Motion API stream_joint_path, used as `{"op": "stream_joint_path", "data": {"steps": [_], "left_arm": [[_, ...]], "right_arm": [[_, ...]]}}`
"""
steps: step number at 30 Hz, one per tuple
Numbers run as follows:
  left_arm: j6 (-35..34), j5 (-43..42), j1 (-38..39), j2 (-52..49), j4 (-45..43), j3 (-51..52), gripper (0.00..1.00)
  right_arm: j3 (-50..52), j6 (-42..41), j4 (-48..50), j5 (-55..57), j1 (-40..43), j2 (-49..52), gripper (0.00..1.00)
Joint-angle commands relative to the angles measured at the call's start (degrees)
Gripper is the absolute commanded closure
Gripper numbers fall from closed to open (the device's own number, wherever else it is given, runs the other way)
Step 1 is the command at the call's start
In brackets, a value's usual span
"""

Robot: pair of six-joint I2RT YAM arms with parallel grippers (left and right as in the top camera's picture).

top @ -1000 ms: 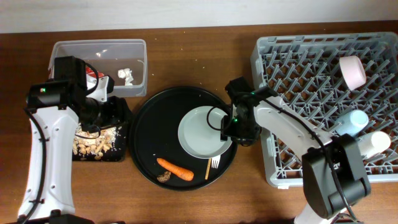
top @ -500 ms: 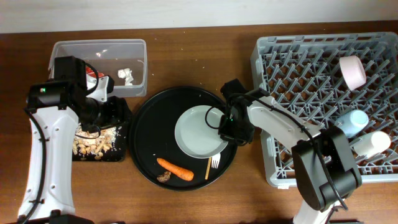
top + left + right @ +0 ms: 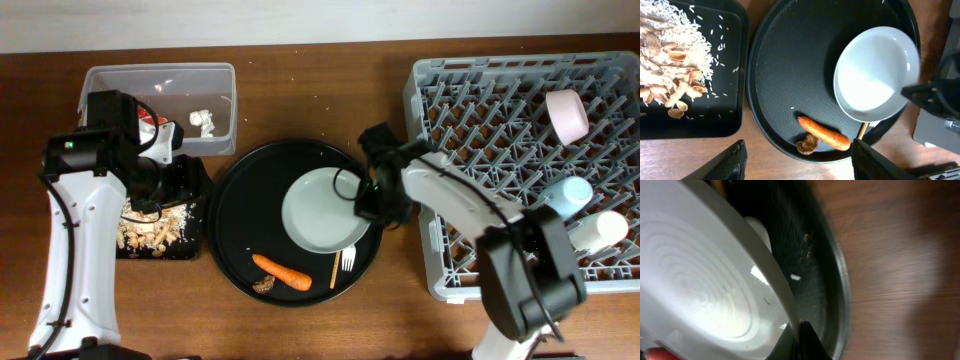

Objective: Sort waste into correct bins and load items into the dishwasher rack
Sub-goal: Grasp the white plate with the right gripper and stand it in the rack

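Note:
The pale plate [image 3: 322, 210] lies on the right half of the round black tray [image 3: 240, 190]. My right gripper [image 3: 368, 200] is shut on the plate's right rim, and its fingers [image 3: 807, 340] pinch that rim [image 3: 770, 265] in the right wrist view. An orange carrot piece [image 3: 282, 270], a brown scrap [image 3: 265, 285] and the white fork [image 3: 345, 262] lie at the tray's front. My left gripper [image 3: 165, 185] hangs open and empty over the shallow black tray [image 3: 195, 245] of beige scraps [image 3: 670, 75].
The clear tub [image 3: 160, 78] at the back left holds a red wrapper [image 3: 155, 122] and a tissue [image 3: 203, 121]. The grey dishwasher rack [image 3: 500, 120] fills the right side, with a pink bowl [image 3: 566, 113], a blue cup [image 3: 570, 192] and a white cup [image 3: 600, 230] in it.
My right gripper has closed on the plate's right rim, and the plate has slid slightly left and back. The left arm has not moved.

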State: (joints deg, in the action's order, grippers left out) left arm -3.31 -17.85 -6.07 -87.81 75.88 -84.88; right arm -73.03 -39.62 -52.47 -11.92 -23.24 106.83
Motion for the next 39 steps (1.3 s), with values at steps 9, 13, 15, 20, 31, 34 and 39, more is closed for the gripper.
{"op": "stream_joint_path", "data": {"steps": [9, 13, 15, 20, 31, 34, 39], "left_arm": [[-0.11, 0.31, 0.0, 0.68, -0.33, 0.48, 0.34], [-0.13, 0.31, 0.0, 0.68, -0.31, 0.48, 0.34], [-0.13, 0.28, 0.02, 0.68, -0.33, 0.48, 0.34], [-0.13, 0.31, 0.0, 0.68, -0.52, 0.48, 0.34], [-0.11, 0.31, 0.0, 0.68, -0.72, 0.48, 0.33], [-0.11, 0.31, 0.0, 0.68, -0.76, 0.48, 0.33], [-0.11, 0.33, 0.0, 0.68, -0.76, 0.48, 0.33]], "right_arm": [[-21.79, 21.11, -11.47, 66.66, 20.52, -17.05, 0.96], [-21.79, 20.52, -7.28, 74.84, 24.83, -8.87, 0.96], [-21.79, 20.55, -5.29, 75.87, 25.2, -5.68, 0.96], [-21.77, 20.5, -3.82, 67.23, 22.67, 3.23, 0.96], [-21.81, 15.8, -10.97, 48.54, 26.47, -11.41, 0.39], [-21.79, 20.7, -7.08, 26.95, 39.45, -13.44, 0.96], [-21.79, 27.23, 2.6, 12.55, 50.75, -6.8, 0.96]]}}
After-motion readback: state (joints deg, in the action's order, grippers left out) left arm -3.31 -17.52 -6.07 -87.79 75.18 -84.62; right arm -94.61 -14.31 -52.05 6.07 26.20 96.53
